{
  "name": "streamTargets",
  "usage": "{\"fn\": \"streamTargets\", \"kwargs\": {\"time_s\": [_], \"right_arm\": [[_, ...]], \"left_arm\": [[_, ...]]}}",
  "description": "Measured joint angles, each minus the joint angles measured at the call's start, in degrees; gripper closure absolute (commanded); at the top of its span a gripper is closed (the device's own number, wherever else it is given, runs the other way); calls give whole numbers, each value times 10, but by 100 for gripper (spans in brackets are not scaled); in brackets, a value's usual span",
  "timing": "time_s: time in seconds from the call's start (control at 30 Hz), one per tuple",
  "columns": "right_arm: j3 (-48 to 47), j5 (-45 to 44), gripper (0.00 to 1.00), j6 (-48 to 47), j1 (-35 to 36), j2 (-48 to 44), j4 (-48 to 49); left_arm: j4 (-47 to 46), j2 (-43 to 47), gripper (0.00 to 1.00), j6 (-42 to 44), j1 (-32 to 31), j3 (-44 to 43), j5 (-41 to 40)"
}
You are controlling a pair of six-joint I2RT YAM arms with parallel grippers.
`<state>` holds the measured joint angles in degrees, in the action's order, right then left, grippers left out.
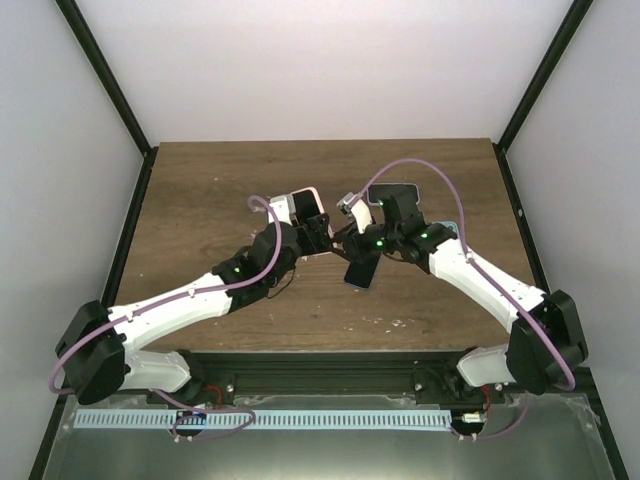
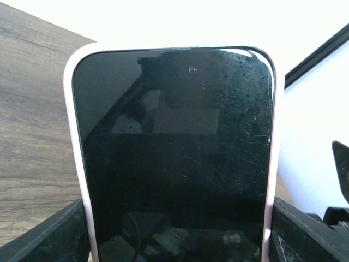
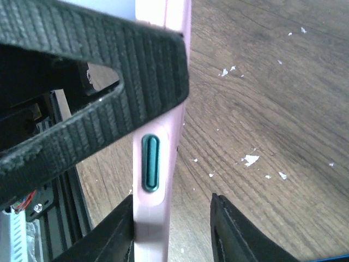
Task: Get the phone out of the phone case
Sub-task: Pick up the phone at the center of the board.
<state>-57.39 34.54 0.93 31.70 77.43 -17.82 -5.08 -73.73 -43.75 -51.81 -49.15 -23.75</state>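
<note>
The surface (image 1: pixel 200 190) is a dark wood-grain board. White walls (image 1: pixel 320 60) enclose it on three sides, with black frame posts (image 1: pixel 105 75) in the corners. Small white flecks (image 3: pixel 251 159) lie scattered on the wood.

The phone (image 2: pixel 174 164) sits fully inside its phone case (image 3: pixel 158 218). It is held above the middle of the surface, clear of the wood. The case is pale pink with rounded corners. The screen is dark, finely scratched and reflective. One long edge carries an oval dark-green side button (image 3: pixel 150 164).

Left pincer (image 1: pixel 315 228): clamped across the width of the case, one finger on each long edge, screen toward the wrist camera.

Right pincer (image 3: pixel 172 224): spread, straddling the case's long edge below the button. One finger sits against the case; the other finger (image 3: pixel 234 234) stands apart from it. A ribbed black pad (image 3: pixel 109 82) crosses the same edge above the button.
</note>
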Motion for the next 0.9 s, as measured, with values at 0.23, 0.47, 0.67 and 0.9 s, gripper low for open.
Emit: {"fn": "streamTargets", "kwargs": {"time_s": [0.23, 0.47, 0.67, 0.9], "right_arm": [[0, 12, 99, 36, 5, 1, 18], [2, 9, 99, 33, -1, -2, -5], [37, 19, 99, -8, -7, -84, -40], [40, 128, 99, -89, -9, -149, -100]], "left_arm": [[-8, 0, 16, -5, 0, 2, -19], [7, 30, 0, 47, 2, 1, -8], [-27, 181, 4, 99, 84, 62, 123], [-76, 258, 18, 150, 163, 151, 370]]}}
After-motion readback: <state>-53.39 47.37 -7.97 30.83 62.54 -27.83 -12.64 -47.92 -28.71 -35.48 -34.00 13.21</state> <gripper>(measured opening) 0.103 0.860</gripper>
